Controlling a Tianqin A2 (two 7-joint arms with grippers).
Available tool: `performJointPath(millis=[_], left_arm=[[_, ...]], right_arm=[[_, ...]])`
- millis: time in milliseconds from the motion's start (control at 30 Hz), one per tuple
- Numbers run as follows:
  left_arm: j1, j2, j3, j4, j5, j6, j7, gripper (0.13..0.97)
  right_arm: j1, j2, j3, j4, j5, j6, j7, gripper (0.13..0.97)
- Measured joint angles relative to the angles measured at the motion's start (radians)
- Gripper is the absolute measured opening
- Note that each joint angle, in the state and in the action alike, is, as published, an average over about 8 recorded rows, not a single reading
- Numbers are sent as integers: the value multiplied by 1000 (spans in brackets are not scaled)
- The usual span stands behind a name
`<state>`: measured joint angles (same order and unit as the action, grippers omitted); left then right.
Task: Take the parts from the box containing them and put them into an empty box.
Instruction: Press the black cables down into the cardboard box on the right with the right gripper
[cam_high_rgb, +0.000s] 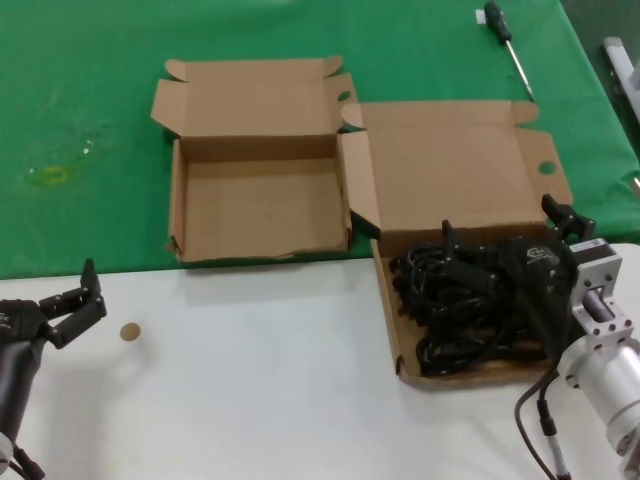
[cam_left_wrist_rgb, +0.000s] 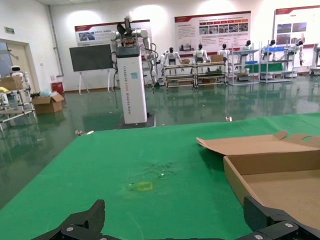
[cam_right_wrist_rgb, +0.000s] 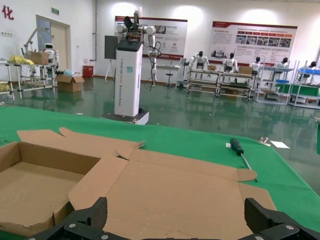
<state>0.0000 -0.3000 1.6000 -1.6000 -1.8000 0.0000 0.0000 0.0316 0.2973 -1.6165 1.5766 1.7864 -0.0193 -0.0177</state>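
The room was a large hall with white walls (cam_left_wrist_rgb: 30, 30) and a glossy dark green floor (cam_left_wrist_rgb: 190, 107) that reflected the overhead light. Printed poster boards (cam_right_wrist_rgb: 252, 42) hung along the far wall, and a dark screen (cam_left_wrist_rgb: 90, 57) stood on a stand beside them. Metal shelving racks (cam_right_wrist_rgb: 220, 82) lined the back. A tall white pillar-shaped unit (cam_right_wrist_rgb: 128, 80) stood on the floor in the middle. Open cardboard cartons (cam_left_wrist_rgb: 47, 104) sat near a doorway (cam_right_wrist_rgb: 59, 42) at the side.
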Motion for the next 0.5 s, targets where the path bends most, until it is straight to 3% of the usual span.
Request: performJointPath(millis=[500], left_arm=[[0,0,0,0,0,0,0,966]], right_arm=[[0,0,0,0,0,0,0,966]])
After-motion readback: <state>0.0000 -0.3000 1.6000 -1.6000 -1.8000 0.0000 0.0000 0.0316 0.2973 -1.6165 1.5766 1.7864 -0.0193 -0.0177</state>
